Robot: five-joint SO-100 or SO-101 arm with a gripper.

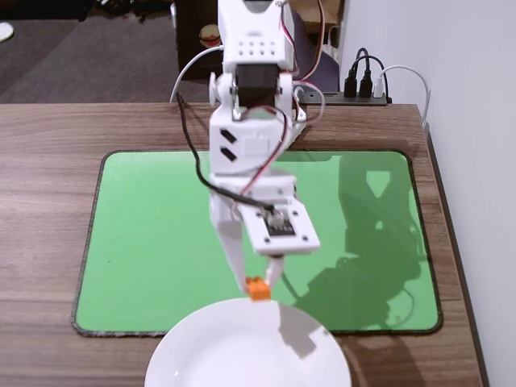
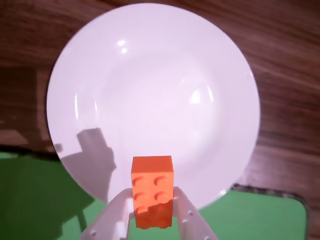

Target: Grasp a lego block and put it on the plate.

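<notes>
My gripper (image 1: 260, 284) is shut on the orange lego block (image 1: 258, 289), holding it in the air at the far rim of the white plate (image 1: 210, 355). In the wrist view the block (image 2: 152, 187) sits between my two white fingers (image 2: 186, 212), studs facing the camera, its upper end over the plate's near rim. The plate (image 2: 150, 80) fills most of that view and has nothing on it. The arm's shadow falls on the plate's left part.
A green mat (image 1: 153, 234) covers the middle of the wooden table (image 1: 48, 129); the plate overlaps its near edge. A power strip with plugs (image 1: 363, 89) lies at the back right. The table's right edge (image 1: 451, 242) runs beside a white wall.
</notes>
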